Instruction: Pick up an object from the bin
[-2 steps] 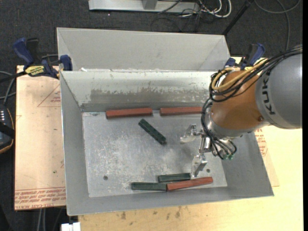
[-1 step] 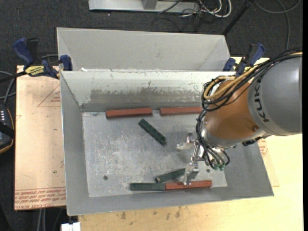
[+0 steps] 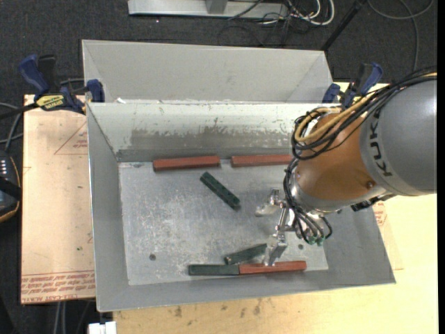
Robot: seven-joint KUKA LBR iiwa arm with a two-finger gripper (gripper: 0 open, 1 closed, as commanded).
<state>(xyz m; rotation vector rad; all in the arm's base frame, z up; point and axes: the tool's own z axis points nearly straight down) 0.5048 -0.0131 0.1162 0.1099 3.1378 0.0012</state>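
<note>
The arm's grey link and orange wrist cover (image 3: 334, 172), wound with cables, stand highest over the bin (image 3: 104, 200), and from them the hand (image 3: 272, 251) hangs low over the bin's front edge. Whether the hand is apart or together I cannot tell, and nothing can be seen clamped in it.

Directly under the hand's tip lies a red-brown bar (image 3: 281, 266), flat along the front wall; the tip is over about the middle of that bar, touching it or just above it, which I cannot tell. A short dark green bar (image 3: 243, 256) lies tilted just beside the hand, one end reaching up to the tip. A second dark green bar (image 3: 214, 271) lies flat past it, end to end with the red-brown one.

Well behind the hand, a slanted dark green bar (image 3: 221, 191) rests on the open floor. Farther behind still, two red-brown bars (image 3: 186, 163) lie in a row along the back wall.
</note>
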